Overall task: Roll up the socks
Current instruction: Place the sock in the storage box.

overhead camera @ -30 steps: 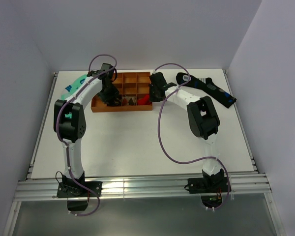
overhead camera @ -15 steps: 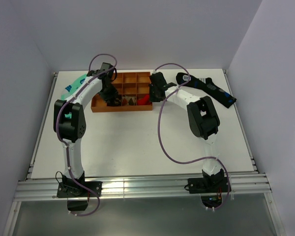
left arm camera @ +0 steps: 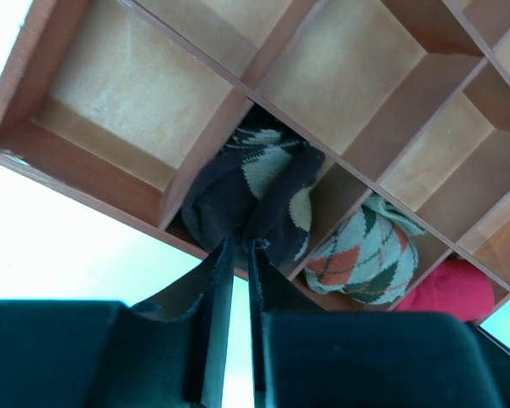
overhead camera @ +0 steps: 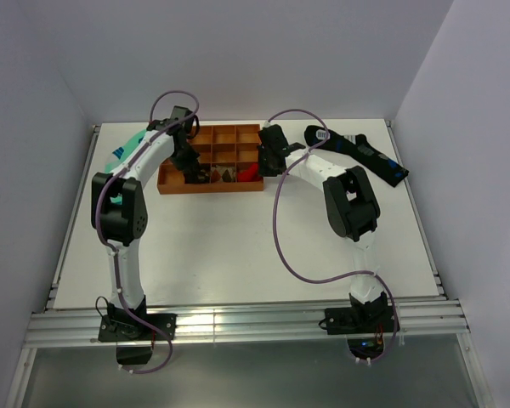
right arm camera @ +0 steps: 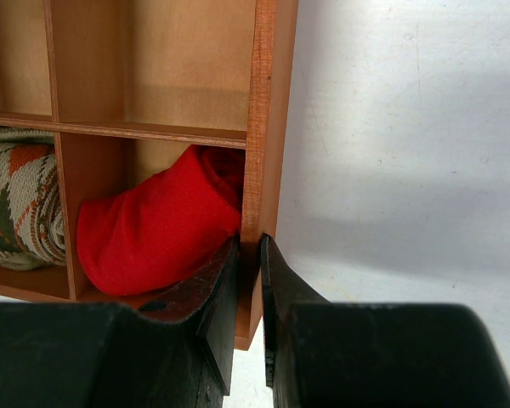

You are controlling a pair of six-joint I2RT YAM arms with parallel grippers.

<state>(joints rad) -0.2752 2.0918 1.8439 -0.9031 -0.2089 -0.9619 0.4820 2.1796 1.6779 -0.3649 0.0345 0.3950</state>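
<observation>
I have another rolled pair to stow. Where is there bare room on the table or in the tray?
Free: the table's near half, in front of the tray; the tray's visible far cells and its near row's left-end cell. Crowded: the rest of that row, with the black socks, an argyle roll and a red roll.

You see a matt wooden tray (left arm camera: pixel 110 93), soft knitted socks (left arm camera: pixel 255 200), a finer red cloth roll (right arm camera: pixel 153 225) and a smooth white counter (right arm camera: pixel 408 127).
</observation>
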